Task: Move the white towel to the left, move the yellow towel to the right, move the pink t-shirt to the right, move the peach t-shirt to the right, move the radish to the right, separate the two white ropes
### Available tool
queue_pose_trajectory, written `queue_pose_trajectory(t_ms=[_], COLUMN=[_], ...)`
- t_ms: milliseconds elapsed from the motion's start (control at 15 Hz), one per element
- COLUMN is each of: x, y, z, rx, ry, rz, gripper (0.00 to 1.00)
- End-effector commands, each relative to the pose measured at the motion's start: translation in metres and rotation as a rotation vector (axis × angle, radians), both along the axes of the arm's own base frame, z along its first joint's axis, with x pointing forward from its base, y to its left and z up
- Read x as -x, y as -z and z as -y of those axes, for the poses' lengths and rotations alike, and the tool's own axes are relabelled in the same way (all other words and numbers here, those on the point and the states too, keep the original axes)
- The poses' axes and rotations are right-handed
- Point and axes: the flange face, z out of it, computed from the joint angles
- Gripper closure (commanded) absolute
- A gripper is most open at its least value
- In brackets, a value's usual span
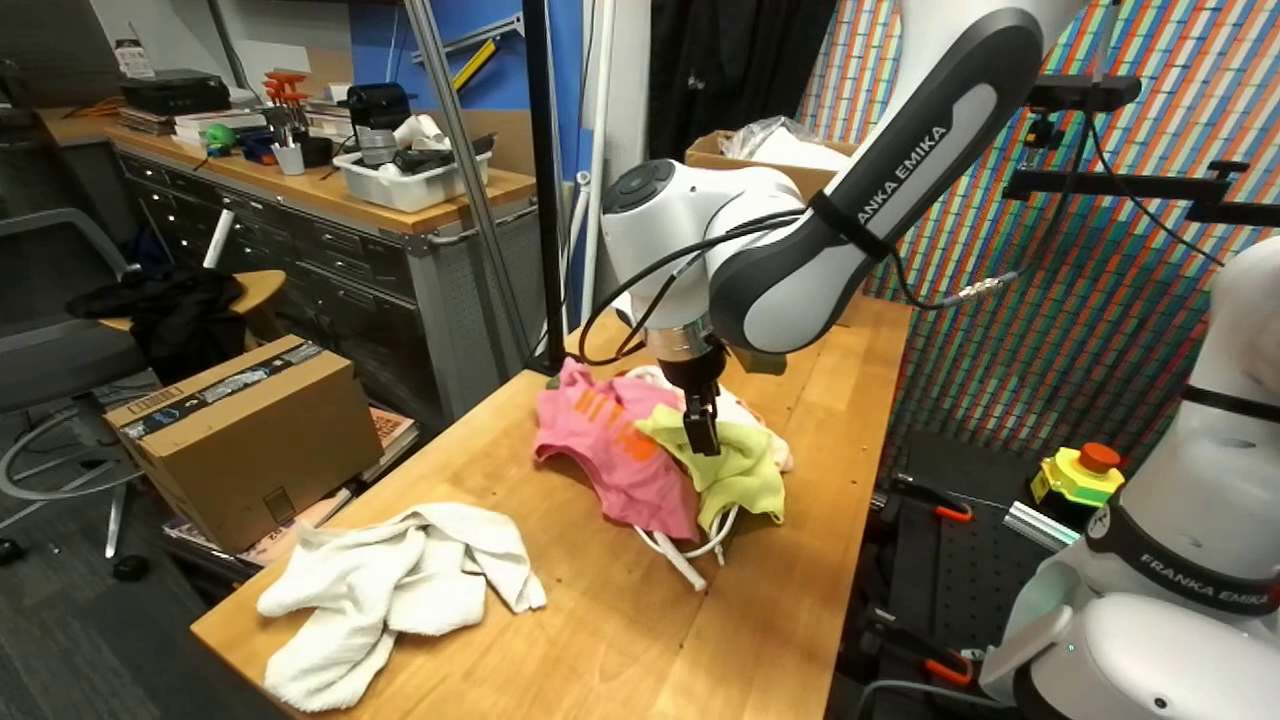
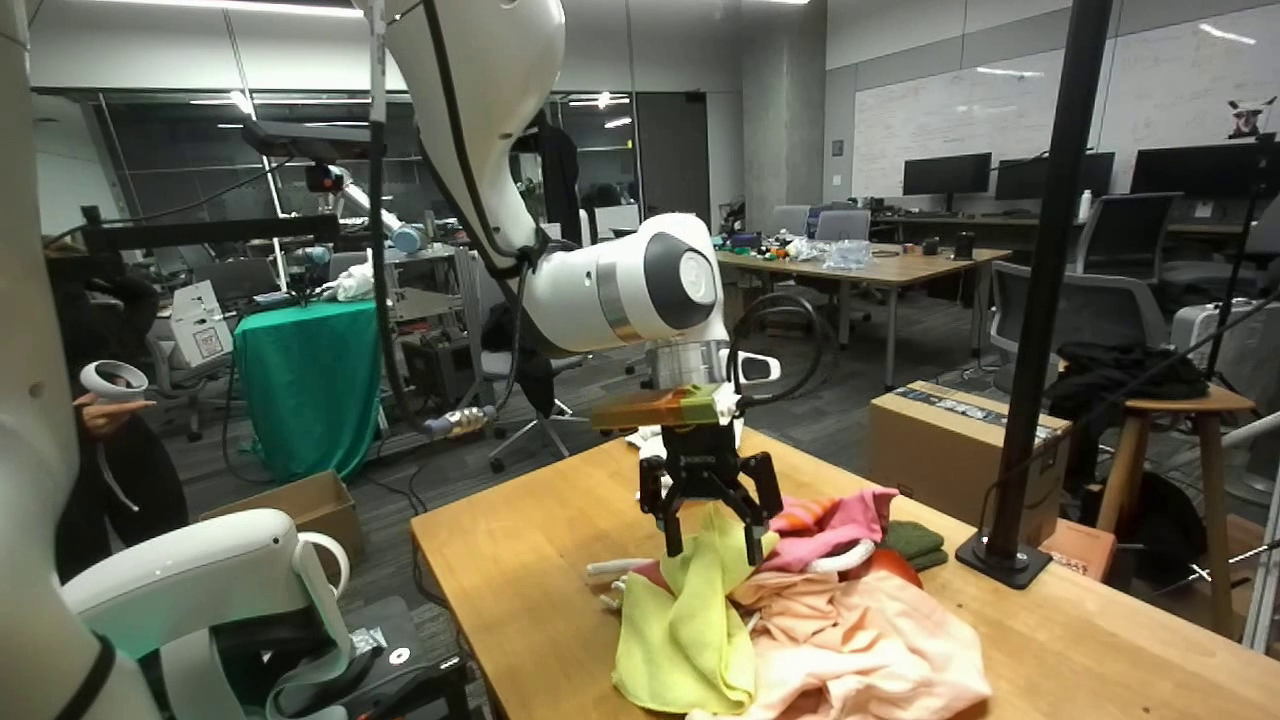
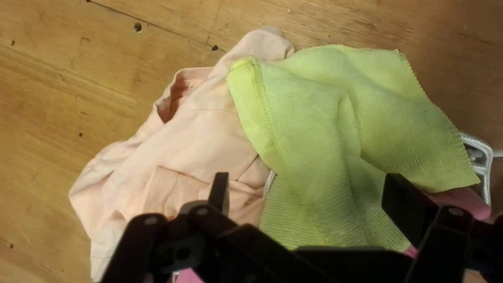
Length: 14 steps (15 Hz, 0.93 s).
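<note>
Wooden surface [image 1: 780, 610] below, I held my tool [image 2: 714, 547] spread above the yellow towel [image 3: 314, 137], likely because it lay topmost. The white towel [image 1: 420, 580], left, seemed already sorted.

In an exterior view the white towel [image 1: 425, 588] lies crumpled, lower left; mid-frame, the yellow towel [image 1: 745, 475] overlaps the pink t-shirt [image 1: 632, 480], white rope [image 1: 683, 567] looping below — in an exterior view, the rumpled peach t-shirt [image 2: 865, 640] lies bottom-centre, red radish [image 2: 895, 566] partly hidden behind.
</note>
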Motion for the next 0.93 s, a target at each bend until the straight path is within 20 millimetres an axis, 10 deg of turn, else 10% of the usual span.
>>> queue_pose_trajectory(t_ms=[0,533,600,867], x=[0.005,0.011,0.012,0.015], y=[0.010,0.027,0.028,0.030], z=[0.016,0.028,0.026,0.022], rx=[0.008,-0.039,-0.048,-0.063], ry=[0.008,0.011,0.007,0.004], rz=[0.057,0.093,0.092,0.082], gripper=[0.00,0.00,0.25,0.50])
